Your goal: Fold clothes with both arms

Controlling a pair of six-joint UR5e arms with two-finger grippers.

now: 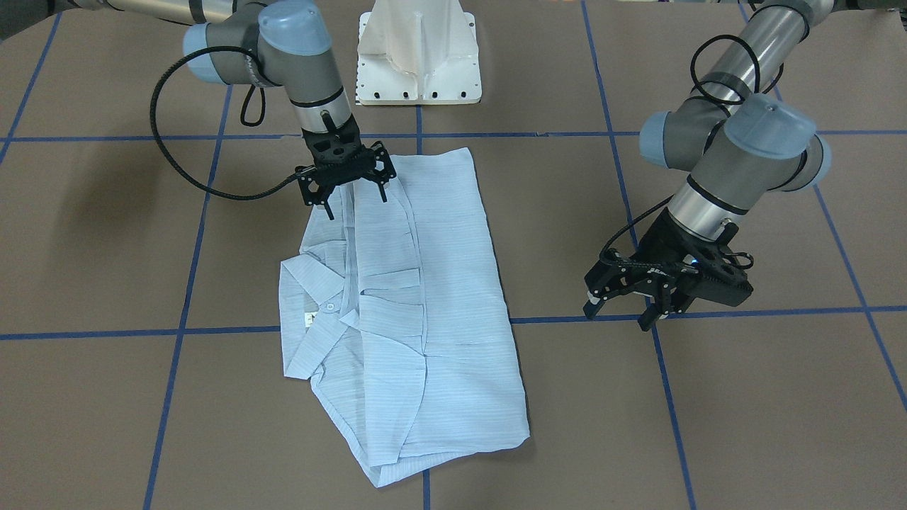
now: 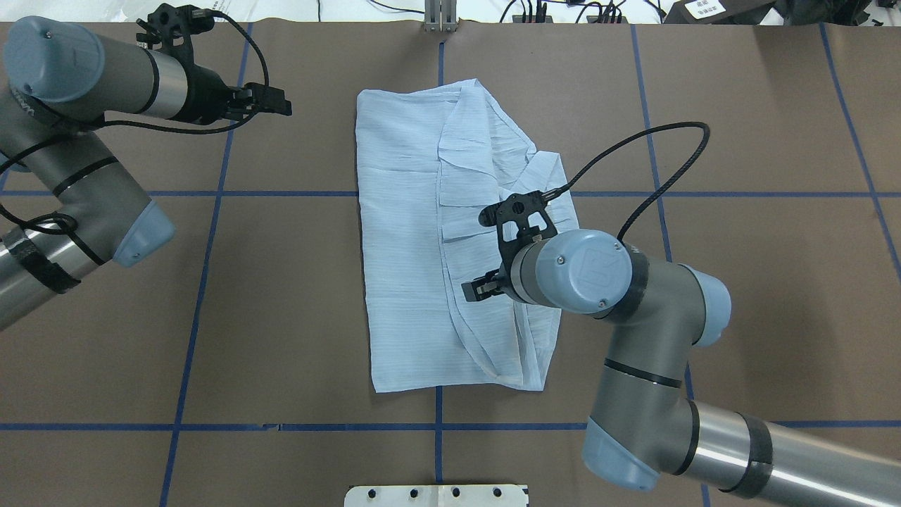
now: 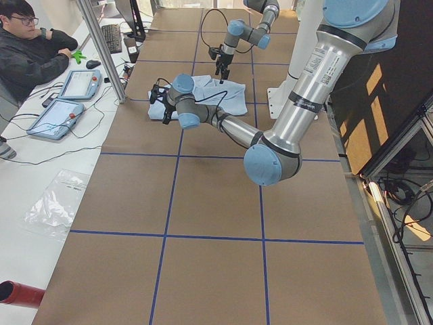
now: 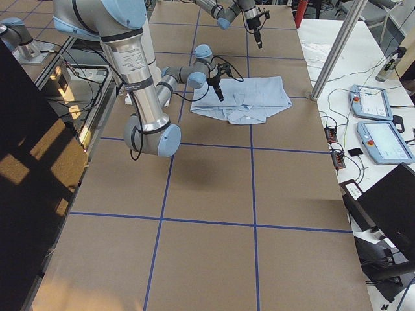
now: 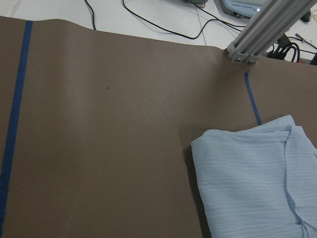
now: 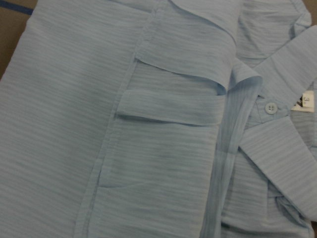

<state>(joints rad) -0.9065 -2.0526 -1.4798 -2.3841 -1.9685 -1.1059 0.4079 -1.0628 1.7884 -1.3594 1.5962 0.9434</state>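
You've got one shirt; two arms, the left arm and the right arm; two grippers, the left gripper and the right gripper; one base; one person; two tablets. On the shirt you can count one button and one tag.

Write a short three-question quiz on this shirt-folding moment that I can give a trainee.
1. True or false: the left gripper hangs over the shirt.
2. Multiple choice: the shirt's collar lies toward A) the robot's right, B) the robot's left, C) the robot's base.
3. Short answer: how do the jaws of the right gripper stand?
Key: 1 false, it is over bare table beside the shirt. 2 A. 3 open, over the shirt.
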